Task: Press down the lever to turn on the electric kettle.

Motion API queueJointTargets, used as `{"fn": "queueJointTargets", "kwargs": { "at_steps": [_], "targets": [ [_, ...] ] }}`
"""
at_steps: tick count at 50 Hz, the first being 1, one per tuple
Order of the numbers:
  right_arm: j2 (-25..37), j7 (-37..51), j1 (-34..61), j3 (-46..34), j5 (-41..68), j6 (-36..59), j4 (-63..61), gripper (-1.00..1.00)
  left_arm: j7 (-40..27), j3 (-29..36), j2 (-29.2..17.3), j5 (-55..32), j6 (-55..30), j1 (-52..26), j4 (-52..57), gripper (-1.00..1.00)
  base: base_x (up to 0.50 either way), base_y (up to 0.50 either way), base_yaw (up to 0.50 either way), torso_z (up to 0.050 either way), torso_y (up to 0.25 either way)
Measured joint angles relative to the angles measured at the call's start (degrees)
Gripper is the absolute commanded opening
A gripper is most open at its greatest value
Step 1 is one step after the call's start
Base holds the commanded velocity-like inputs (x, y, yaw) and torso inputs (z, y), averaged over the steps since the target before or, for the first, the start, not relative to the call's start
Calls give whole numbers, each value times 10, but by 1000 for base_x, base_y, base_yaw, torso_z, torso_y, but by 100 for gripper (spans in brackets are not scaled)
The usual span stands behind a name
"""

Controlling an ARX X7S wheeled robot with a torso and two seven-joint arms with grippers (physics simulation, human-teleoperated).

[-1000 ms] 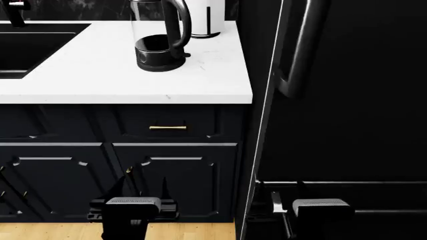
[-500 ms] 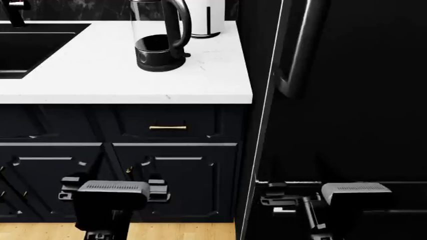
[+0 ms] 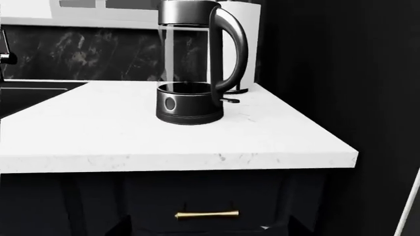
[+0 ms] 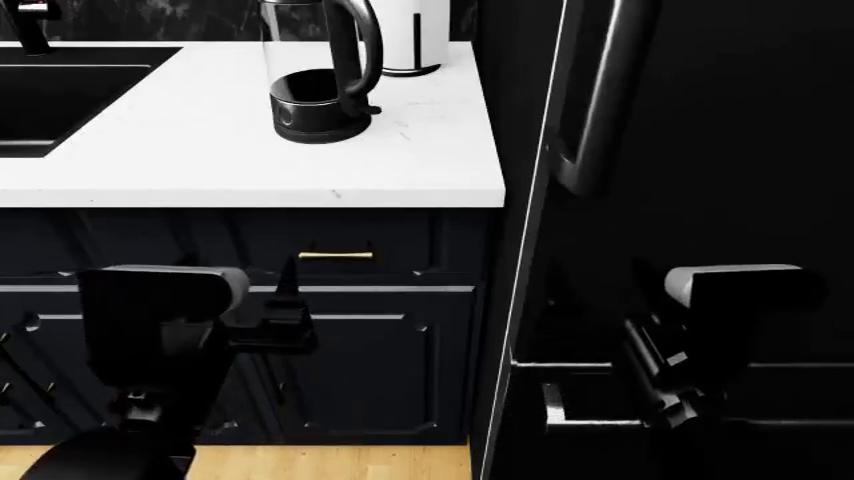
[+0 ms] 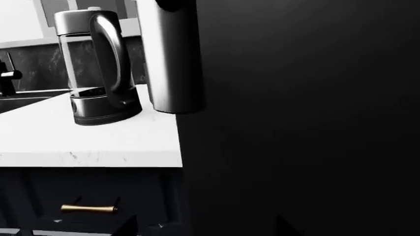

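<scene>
The electric kettle (image 4: 318,75) is a clear glass jug with a black base and a looped black handle. It stands on the white countertop (image 4: 200,160) near the back right. The lever (image 4: 375,109) is a small black tab at the foot of the handle. It also shows in the left wrist view (image 3: 229,100), beside the kettle (image 3: 190,64). The kettle (image 5: 98,73) is in the right wrist view too. My left gripper (image 4: 283,300) is open and empty, below the counter edge in front of the drawer. My right gripper (image 4: 654,350) is open and empty, low in front of the black fridge door.
A black sink (image 4: 54,100) is set in the counter at the left. A white cylinder on a black stand (image 4: 414,35) stands behind the kettle. The tall black fridge (image 4: 694,200) with a long handle (image 4: 601,100) is at the right. The drawer has a brass pull (image 4: 336,256).
Both arms have risen from near the floor to about drawer height. The kettle and lever have not moved.
</scene>
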Motion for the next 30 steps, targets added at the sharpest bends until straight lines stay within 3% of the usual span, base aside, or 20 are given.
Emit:
{"fn": "queueJointTargets", "kwargs": {
  "at_steps": [15, 30],
  "targets": [
    [5, 25, 45, 17, 46, 86, -15, 100, 4, -40, 5, -46, -99, -37, 31, 100, 0, 0, 0, 0, 0],
    [8, 32, 42, 15, 39, 70, -14, 100, -5, -36, 1, -51, -93, -32, 33, 100, 0, 0, 0, 0, 0]
  ]
}}
